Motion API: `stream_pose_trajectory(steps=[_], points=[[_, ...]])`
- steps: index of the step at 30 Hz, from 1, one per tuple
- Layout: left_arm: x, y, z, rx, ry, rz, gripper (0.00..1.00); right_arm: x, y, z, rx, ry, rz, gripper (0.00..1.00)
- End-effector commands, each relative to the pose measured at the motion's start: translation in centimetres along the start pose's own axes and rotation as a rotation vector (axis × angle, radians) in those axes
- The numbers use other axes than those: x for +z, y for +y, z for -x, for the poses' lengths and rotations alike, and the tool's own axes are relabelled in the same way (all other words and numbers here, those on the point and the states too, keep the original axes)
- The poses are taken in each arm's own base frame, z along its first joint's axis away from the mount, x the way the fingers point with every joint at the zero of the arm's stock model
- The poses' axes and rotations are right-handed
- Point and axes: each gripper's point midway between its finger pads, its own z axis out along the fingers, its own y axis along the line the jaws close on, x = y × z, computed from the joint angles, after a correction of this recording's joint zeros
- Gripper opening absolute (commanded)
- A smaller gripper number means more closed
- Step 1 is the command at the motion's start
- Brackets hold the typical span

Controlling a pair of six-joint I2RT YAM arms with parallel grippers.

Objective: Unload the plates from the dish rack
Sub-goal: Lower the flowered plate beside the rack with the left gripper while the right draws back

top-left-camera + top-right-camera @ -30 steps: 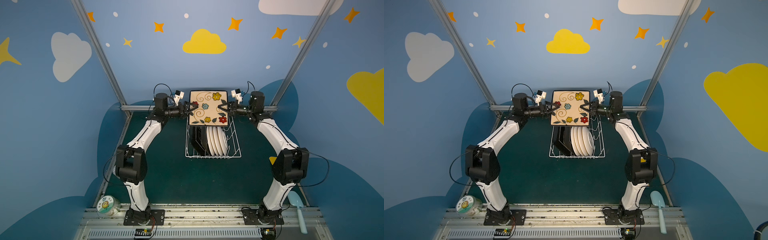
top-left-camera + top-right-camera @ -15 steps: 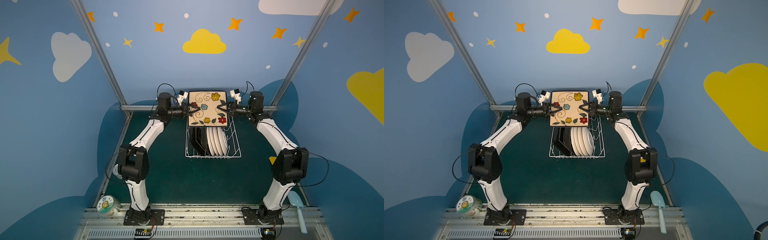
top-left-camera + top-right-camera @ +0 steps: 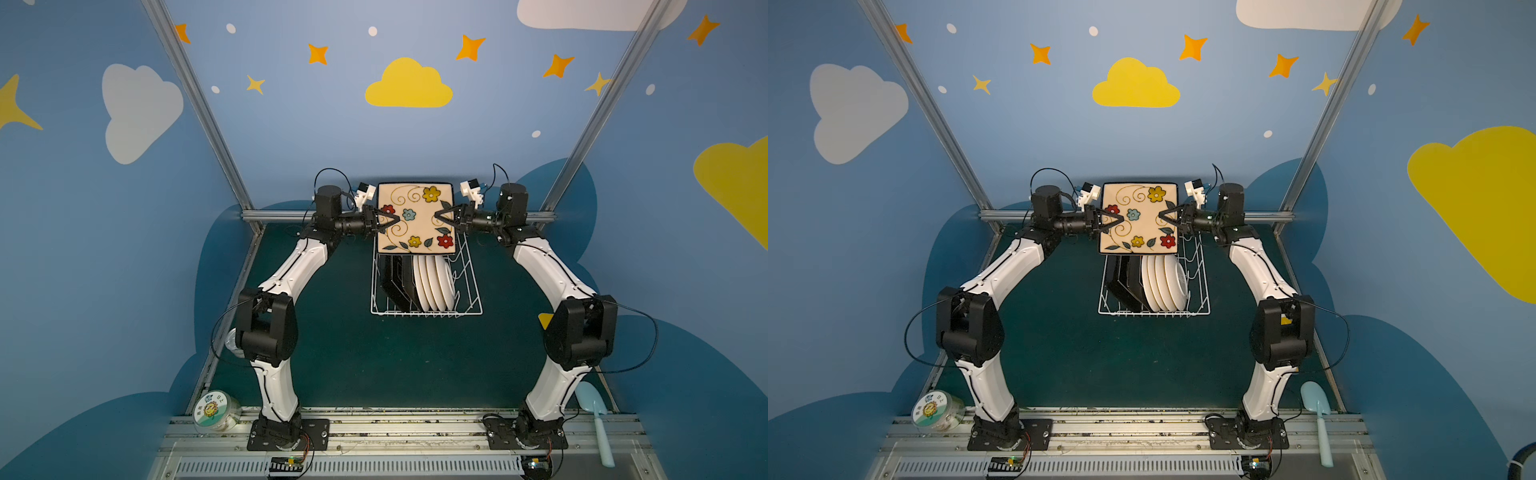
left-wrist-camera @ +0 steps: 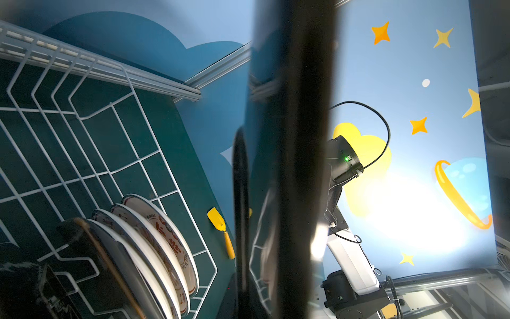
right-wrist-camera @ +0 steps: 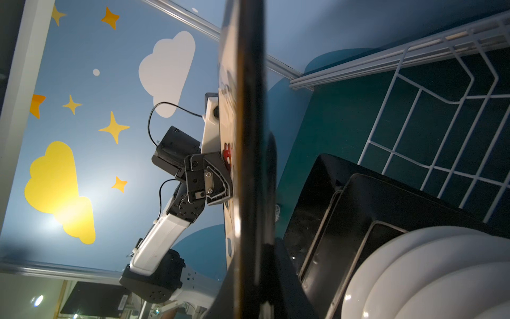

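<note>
- Since a second ago the left gripper [image 3: 392, 219] has come in from beside the flowered square plate [image 3: 415, 218] and closed over its left edge. The plate itself has hardly shifted.
- In both top views that plate hangs in the air above the far end of the dish rack [image 3: 469, 286], painted face toward the cameras. The left gripper pinches its left edge. The right gripper [image 3: 439, 216] straddles its right edge.
- Whether the right gripper's jaws press the plate or stand slightly off it, I cannot tell from here.
- Lower in the rack stand black-backed square plates [image 3: 397, 278] on the left and round plates [image 3: 434, 282] just beside them on the right, all on edge.
- A clear tub [image 3: 214, 411] sits by the left arm's base and a pale blue spatula [image 3: 594, 411] by the right arm's base.
- In a top view the same holds: plate [image 3: 1139, 218] aloft, grippers at either edge, rack [image 3: 1198, 282] beneath.
- Left wrist: the held plate [image 4: 298, 138] appears edge-on as a dark blurred band. Beyond it lie the rack [image 4: 82, 124], the round plates [image 4: 165, 234] and a yellow spatula [image 4: 220, 229] on the green table.
- Right wrist: the plate's rim [image 5: 249, 138] crosses the middle. One of the left gripper's fingers [image 5: 218, 179] lies flat against its painted face, near a red flower.
</note>
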Motion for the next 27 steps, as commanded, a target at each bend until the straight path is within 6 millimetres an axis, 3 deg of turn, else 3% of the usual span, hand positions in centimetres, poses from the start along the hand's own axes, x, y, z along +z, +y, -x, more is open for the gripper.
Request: stream_pose_trajectory(steps=[1, 3, 8, 11, 19, 27], points=[[-0.4, -0.9, 0.6, 0.044, -0.031, -0.001, 0.03, -1.3, 3.8, 0.8, -0.130, -0.048, 0.022, 0.40], [-0.6, -1.2, 0.8, 0.050, -0.036, -0.008, 0.03, -1.7, 3.7, 0.9, -0.135, -0.062, -0.005, 0.56], [-1.0, -2.1, 1.1, 0.068, -0.048, -0.020, 0.03, -2.4, 3.1, 0.8, -0.135, -0.073, -0.068, 0.82], [-1.6, -2.7, 1.6, 0.078, -0.063, -0.022, 0.03, -2.9, 2.1, 0.6, -0.153, -0.084, -0.141, 0.91], [-4.8, -3.8, 3.1, 0.116, -0.089, 0.007, 0.03, -5.0, -0.1, -2.3, -0.342, -0.032, -0.421, 0.92], [-10.8, -4.3, 5.3, 0.180, -0.151, 0.166, 0.03, -5.2, 0.2, -5.0, -0.595, 0.021, -0.571, 0.93]])
